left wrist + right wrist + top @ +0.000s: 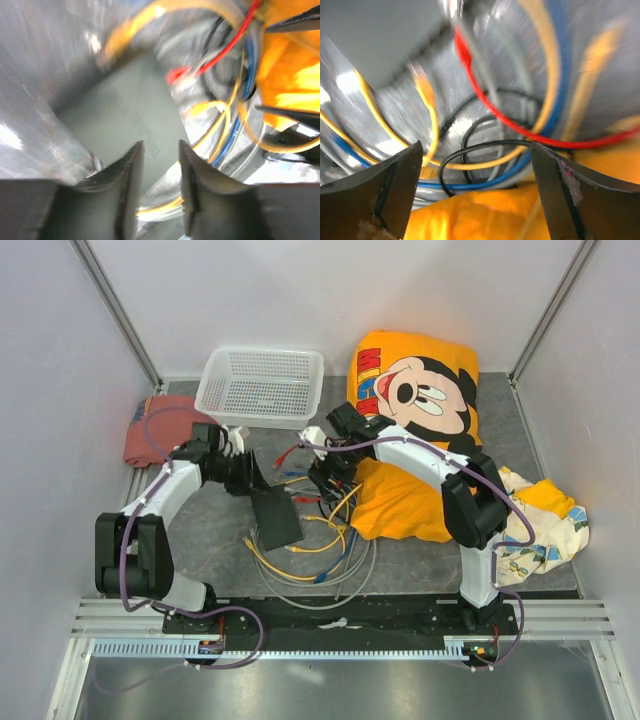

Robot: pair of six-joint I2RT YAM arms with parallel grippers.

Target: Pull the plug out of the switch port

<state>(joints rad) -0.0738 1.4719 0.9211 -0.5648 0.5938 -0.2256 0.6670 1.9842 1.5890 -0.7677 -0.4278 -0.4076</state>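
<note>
Ideally the switch point(275, 518) is being pinned by the left gripper point(160, 145), hovering narrowly parted and empty. The right gripper point(476, 146), spread wide over the cables point(470, 186), has just let go of a cable and is moving away; whether a plug is seated in the switch cannot be made out.

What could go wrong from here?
1. Right gripper jaws hang wide open over tangled red, yellow and blue cables; closing could grab one again.
2. Left gripper jaws hold nothing; the switch looks unpinned and may drag with any pull.
</note>
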